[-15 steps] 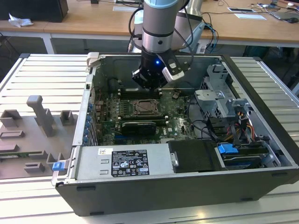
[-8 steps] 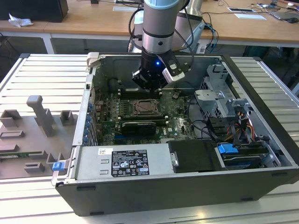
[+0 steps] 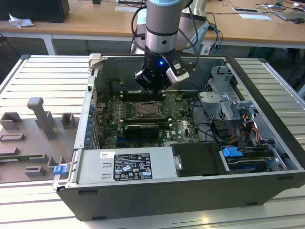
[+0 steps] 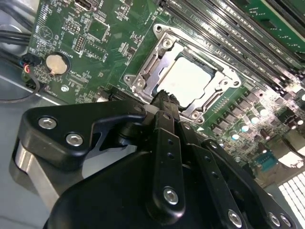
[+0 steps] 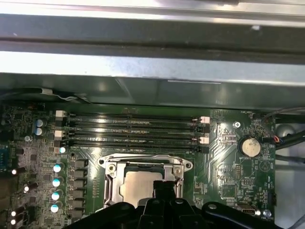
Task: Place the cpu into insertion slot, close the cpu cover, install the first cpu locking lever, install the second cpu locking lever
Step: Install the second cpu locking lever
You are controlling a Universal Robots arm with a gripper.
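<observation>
The cpu [image 4: 187, 78] [image 5: 136, 187], a pale silvery square, lies flat in the insertion slot [image 3: 145, 110] on the green board. The cpu cover [image 4: 159, 45] [image 5: 143, 164], a silver frame, lies down around the chip, whose face shows through its window. In both wrist views my gripper [image 4: 164, 98] [image 5: 164, 188] hangs just above one edge of the socket, black fingers together with nothing between them. In the exterior view the gripper [image 3: 152, 87] sits under the arm, over the far side of the socket. I cannot tell how the locking levers stand.
Long memory slots [image 5: 131, 129] run beside the socket, toward the case's back wall [image 5: 152, 62]. A coin battery [image 4: 56, 63] [image 5: 249, 147], a long black card [image 3: 140, 129], the power supply [image 3: 124, 164] and a drive cage with cables [image 3: 228, 109] surround it. Grey fixtures [image 3: 40, 119] stand outside the case.
</observation>
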